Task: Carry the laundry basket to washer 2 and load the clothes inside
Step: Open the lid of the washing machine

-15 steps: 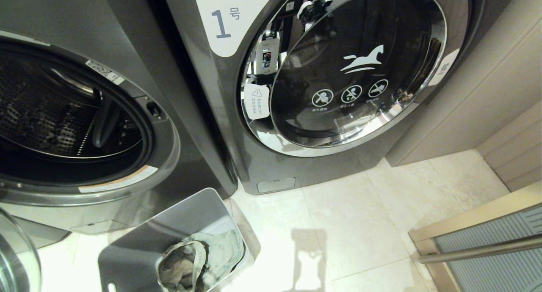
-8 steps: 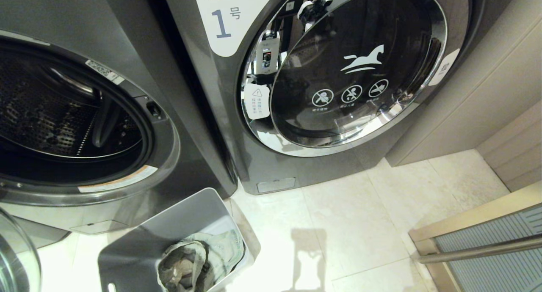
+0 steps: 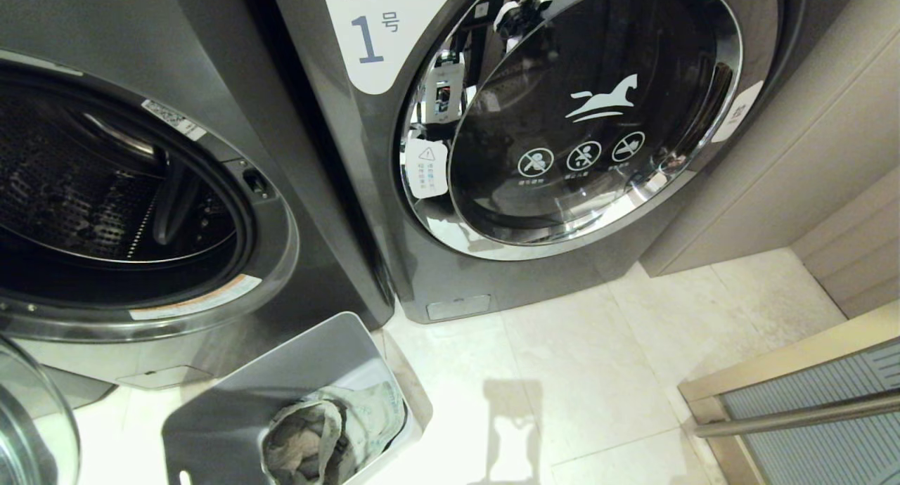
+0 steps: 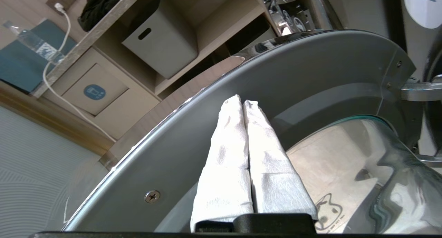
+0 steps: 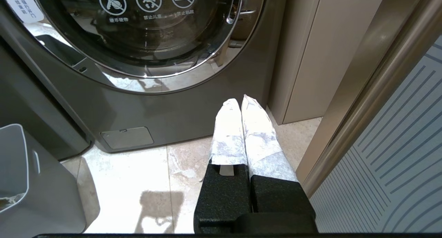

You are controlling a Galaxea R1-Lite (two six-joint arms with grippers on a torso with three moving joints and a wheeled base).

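Nearby, closed washer 1; left gripper pinched empty against open door; right gripper shut and empty over the floor.

Both washers and the basket are seen from above by the head view. The open door is viewed closely by the left wrist; washer 1, floor and basket are shared with the right wrist.

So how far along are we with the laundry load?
Done: the laundry basket is on the floor beside the open washer on the left. In hand: the left gripper, jaws shut and empty, is at the swung-open washer door; the right gripper, shut, hangs idle over the floor. Left: the clothes lie in the basket, none loaded yet.
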